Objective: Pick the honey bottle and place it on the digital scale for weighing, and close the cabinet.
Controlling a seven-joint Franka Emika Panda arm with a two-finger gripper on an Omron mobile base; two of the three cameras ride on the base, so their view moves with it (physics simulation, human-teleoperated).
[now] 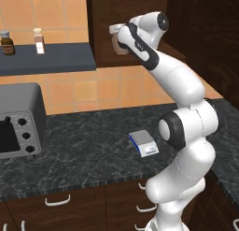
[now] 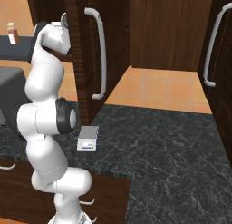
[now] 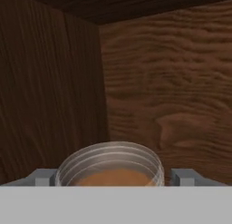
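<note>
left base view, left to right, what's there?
Toaster oven → light-grey-capped bottle → small labelled bottle → honey bottle → digital scale → open cabinet.

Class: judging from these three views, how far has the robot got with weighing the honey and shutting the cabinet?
Nothing looks finished. In hand: the hand is up inside the cabinet, a finger on each side of the honey bottle; whether it grips cannot be told. Left: carry the bottle down to the scale, whose plate is bare, then swing the open door shut.
</note>
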